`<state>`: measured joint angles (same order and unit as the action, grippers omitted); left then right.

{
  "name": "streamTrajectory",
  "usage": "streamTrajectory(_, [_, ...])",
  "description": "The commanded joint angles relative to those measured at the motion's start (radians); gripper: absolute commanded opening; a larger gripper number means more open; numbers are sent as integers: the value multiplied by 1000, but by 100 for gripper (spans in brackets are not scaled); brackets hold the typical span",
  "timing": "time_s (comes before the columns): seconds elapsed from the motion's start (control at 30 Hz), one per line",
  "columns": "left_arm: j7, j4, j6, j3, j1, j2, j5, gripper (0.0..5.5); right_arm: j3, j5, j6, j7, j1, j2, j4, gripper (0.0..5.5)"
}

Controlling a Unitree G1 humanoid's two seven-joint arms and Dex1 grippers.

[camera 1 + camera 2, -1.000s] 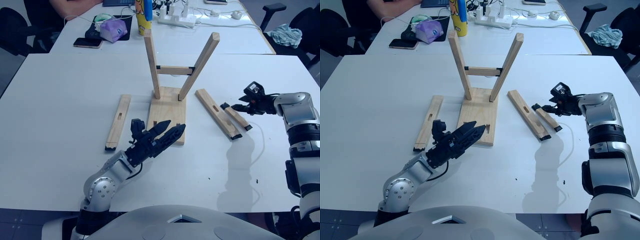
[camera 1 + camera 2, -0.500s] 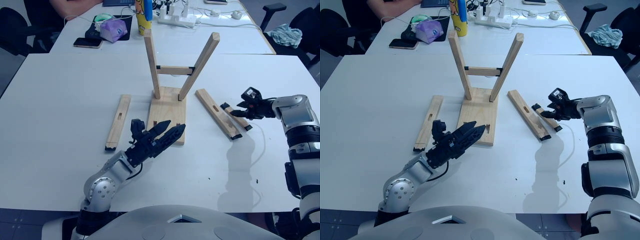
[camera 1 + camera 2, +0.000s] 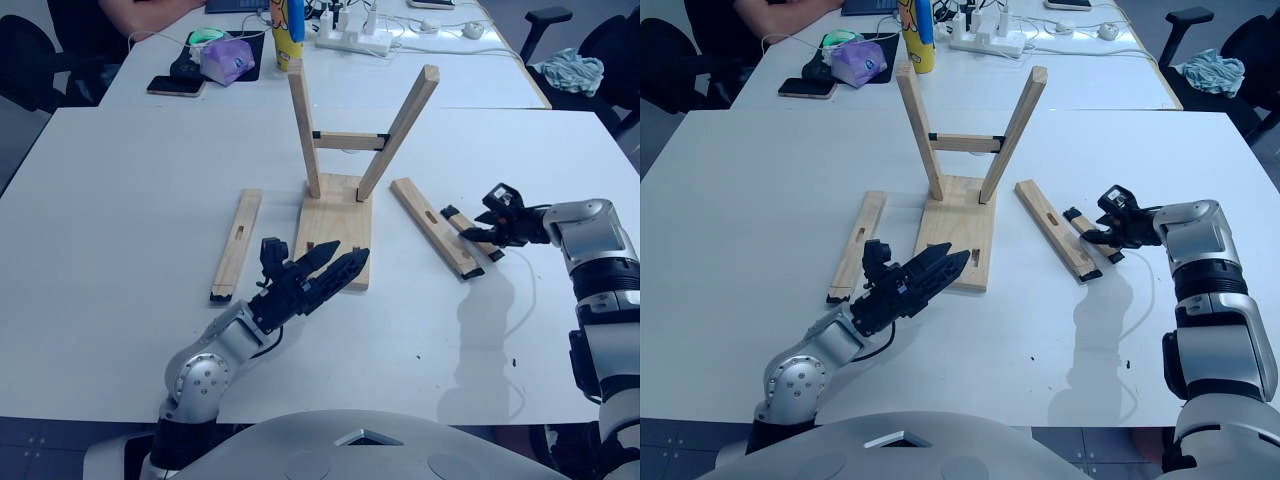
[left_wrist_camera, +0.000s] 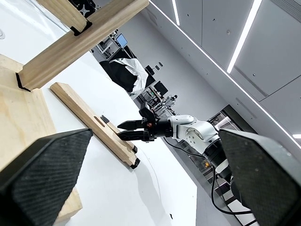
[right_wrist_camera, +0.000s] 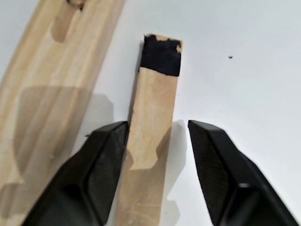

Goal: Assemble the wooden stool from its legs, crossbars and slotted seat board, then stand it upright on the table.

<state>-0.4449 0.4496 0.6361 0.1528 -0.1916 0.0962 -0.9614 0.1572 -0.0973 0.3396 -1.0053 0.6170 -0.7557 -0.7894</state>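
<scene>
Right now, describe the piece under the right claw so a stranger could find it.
On the table, the seat board carries two standing legs. To its right lies a long slotted leg; beyond that, straddled by the open right claw, the crossbar: much shorter and narrower.

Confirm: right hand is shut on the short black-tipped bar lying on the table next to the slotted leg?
Not shut. The right hand is open: in the right wrist view its fingers sit either side of the short bar, with bare table showing between the bar and one finger. The bar does lie on the table next to the slotted leg.
</scene>
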Motion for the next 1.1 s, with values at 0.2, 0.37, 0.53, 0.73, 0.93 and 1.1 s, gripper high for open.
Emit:
streamTrajectory(0.2, [-9,-11,14,-3,28,8,-2,496,1,-18,-9,71,-33,21,-53,241])
streamTrajectory(0.37, [-15,-18,15,-5,34,10,0,496,-4,-12,-26,89,-27,29,-68,299])
streamTrajectory(0.53, [-18,-21,13,-3,34,8,2,496,-1,-11,-8,87,-32,37,-80,360])
streamTrajectory(0.73, [-19,-25,15,-10,43,10,1,496,-6,-2,12,89,-35,50,-95,370])
streamTrajectory(0.93, [-19,-30,19,-16,50,12,2,496,-33,34,50,67,-36,63,-133,299])
streamTrajectory(1.1, [-21,-37,25,-26,60,19,0,496,-26,43,61,40,-44,63,-139,225])
